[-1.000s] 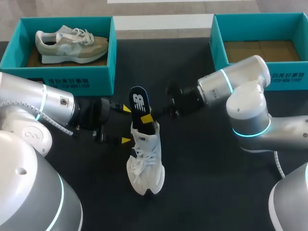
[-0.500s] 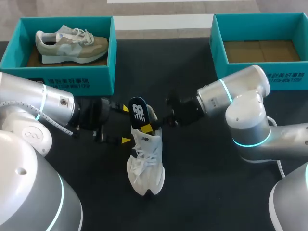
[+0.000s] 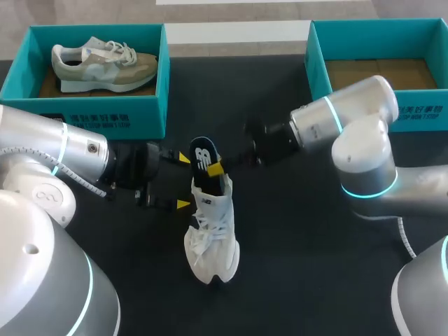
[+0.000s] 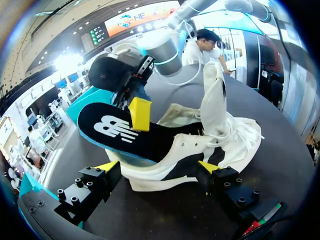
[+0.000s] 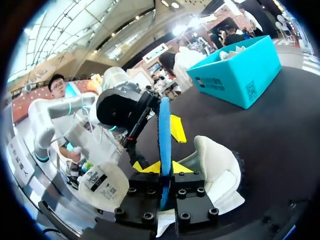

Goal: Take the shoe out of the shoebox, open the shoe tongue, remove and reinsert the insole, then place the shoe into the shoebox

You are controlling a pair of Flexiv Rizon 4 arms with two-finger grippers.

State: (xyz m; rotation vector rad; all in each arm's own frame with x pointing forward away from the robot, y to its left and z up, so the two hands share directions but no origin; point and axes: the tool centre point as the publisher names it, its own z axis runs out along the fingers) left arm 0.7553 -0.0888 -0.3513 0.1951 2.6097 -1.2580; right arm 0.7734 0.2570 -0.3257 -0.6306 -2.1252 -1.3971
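Pinching the insole (image 3: pixel 201 155), half inside the white shoe (image 3: pixel 210 238), with your right gripper (image 3: pixel 215 169), left gripper (image 3: pixel 183 181) spread open alongside, you seemed mid-reinsertion, needing a toeward push next.

The white shoe (image 3: pixel 211 238) is soft cloth. The insole (image 3: pixel 203 159) sticking out of the shoe is smooth and dark on top, blue underneath. The counter (image 3: pixel 294 266) under the shoe is dull black. The right tool (image 3: pixel 215 169) by the shoe is dull black metal with yellow tips. The right arm (image 3: pixel 357 133) is shiny silver.
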